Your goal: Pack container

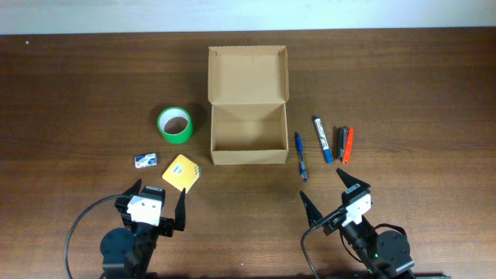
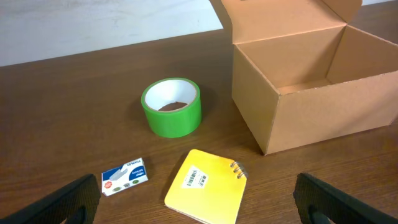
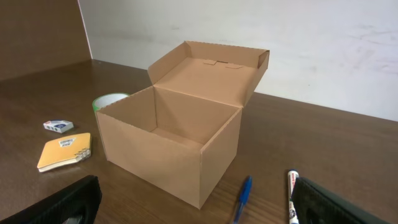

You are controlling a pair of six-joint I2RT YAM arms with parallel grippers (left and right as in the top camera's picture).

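Overhead: we are finding the container (image 1: 247, 130), lid open, at upper centre; left gripper (image 1: 161, 187) and right gripper (image 1: 321, 184) are gaping empty along the bottom. Left wrist: we are listing green tape roll (image 2: 171, 107), yellow notepad (image 2: 208, 186), small blue-and-white box (image 2: 124, 176). Right wrist: blue pen (image 3: 242, 196) lying lower right.

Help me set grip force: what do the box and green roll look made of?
The container looks like plain tan cardboard, matte, with folded flaps and raw cut edges. The tape roll looks like smooth green plastic tape with a slight sheen, on a pale core, perhaps card.
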